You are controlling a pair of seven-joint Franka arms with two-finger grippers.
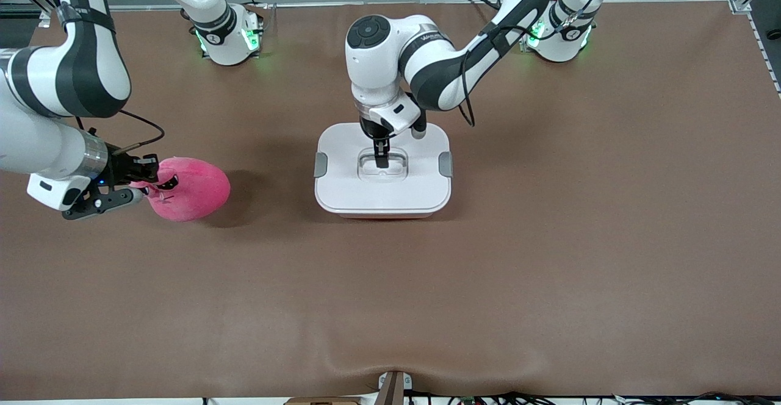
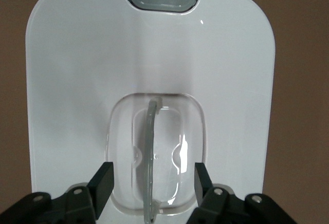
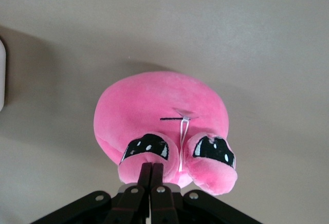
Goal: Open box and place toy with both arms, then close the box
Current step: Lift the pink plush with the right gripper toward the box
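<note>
Box (image 1: 383, 185) sits mid-table, white lid (image 2: 77, 80) on, both grey clips (image 1: 321, 164) at its ends; contents not visible. Left gripper (image 1: 381, 160) is down in the lid's clear recessed handle (image 2: 150, 152), fingers (image 2: 101, 183) spread either side of the handle bar, nothing clamped. Right gripper (image 3: 152, 175) is toward the right arm's end of the table, fingers pinched tight on the pink plush toy (image 1: 189, 188) near its eyes. Toy is outside the box, well apart from it.
</note>
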